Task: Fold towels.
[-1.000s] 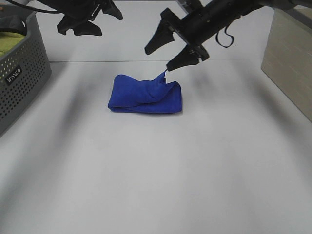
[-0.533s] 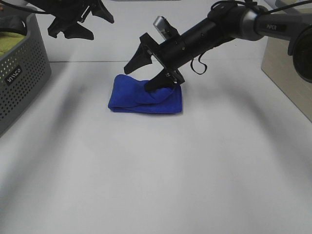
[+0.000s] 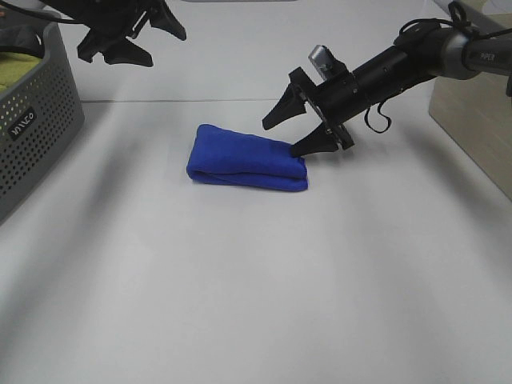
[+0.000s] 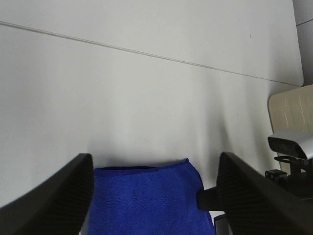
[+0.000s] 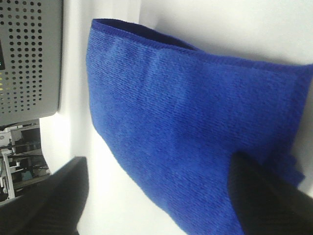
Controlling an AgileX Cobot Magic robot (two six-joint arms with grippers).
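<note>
We see a folded royal-blue towel point(image 3: 247, 159) lying flat mid-table. Our right gripper point(image 3: 293, 137) sits at its right end, jaws spread, lower fingertip touching the cloth. Farther back left, our left gripper point(image 3: 128, 38) hovers with jaws spread, beside a grey perforated basket point(image 3: 36, 120).

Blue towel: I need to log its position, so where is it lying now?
In the exterior high view the blue towel lies folded on the white table, slightly above centre, right of the grey basket, the right gripper at its right end.
</note>
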